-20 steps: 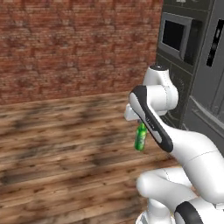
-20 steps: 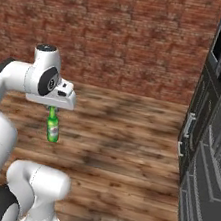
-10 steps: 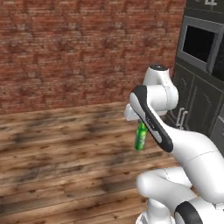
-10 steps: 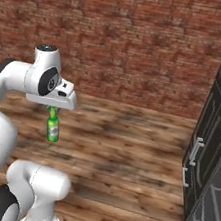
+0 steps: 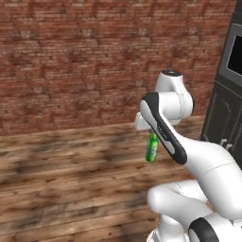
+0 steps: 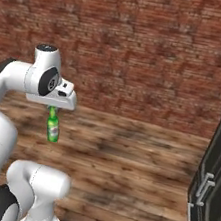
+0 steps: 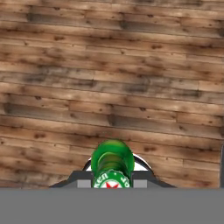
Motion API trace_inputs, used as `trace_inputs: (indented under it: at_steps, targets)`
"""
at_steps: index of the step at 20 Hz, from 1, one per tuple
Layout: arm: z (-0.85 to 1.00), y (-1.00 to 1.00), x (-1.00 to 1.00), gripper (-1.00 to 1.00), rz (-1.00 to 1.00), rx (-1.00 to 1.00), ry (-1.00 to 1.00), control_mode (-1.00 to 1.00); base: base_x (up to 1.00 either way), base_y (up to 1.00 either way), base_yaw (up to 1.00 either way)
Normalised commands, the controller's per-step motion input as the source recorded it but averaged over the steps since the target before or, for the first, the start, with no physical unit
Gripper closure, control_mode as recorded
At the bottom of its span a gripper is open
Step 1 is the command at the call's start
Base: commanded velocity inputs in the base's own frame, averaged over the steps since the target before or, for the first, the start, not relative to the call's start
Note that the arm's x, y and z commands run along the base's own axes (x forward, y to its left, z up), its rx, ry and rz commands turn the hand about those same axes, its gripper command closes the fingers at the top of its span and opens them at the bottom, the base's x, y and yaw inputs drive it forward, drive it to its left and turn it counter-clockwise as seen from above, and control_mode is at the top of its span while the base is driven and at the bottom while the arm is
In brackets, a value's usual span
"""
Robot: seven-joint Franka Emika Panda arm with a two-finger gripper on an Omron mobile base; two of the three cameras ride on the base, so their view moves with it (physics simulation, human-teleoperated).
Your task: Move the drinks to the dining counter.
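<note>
A green glass bottle [image 5: 151, 147], one of the drinks, hangs upright by its neck from my gripper [image 5: 152, 134], well above the wooden floor. The right base view shows the same bottle [image 6: 53, 128] under the gripper [image 6: 53, 109], in front of my white arm. In the hand view I look straight down on the bottle [image 7: 112, 159], its red-and-white label near the bottom edge, with the gripper [image 7: 112, 177] shut on its neck. The dining counter is out of view.
A red brick wall [image 5: 94, 61] runs across the back. Wooden plank floor [image 6: 133, 172] stretches ahead. Tall dark cabinets with a built-in oven [image 5: 231, 90] stand at the right edge, their handles [image 6: 202, 190] showing in the right base view.
The whole picture has shifted: the dark cabinets slid toward the right edge as the base drove forward. The green bottle stays held the same way in the gripper.
</note>
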Motion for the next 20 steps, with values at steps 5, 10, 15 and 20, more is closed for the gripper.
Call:
trace_inputs:
  at_steps: [5,10,15,20]
  targets:
    - [0.00,0.00,0.00,1.00,0.00,0.00,0.00,1.00,1.00,0.12,0.29]
    - [0.00,0.00,0.00,1.00,0.00,0.00,0.00,1.00,1.00,0.00,0.56]
    - [0.00,0.00,0.00,1.00,0.00,0.00,0.00,1.00,1.00,0.00,0.63]
    - [0.00,0.00,0.00,1.00,0.00,0.00,0.00,1.00,1.00,0.00,0.65]
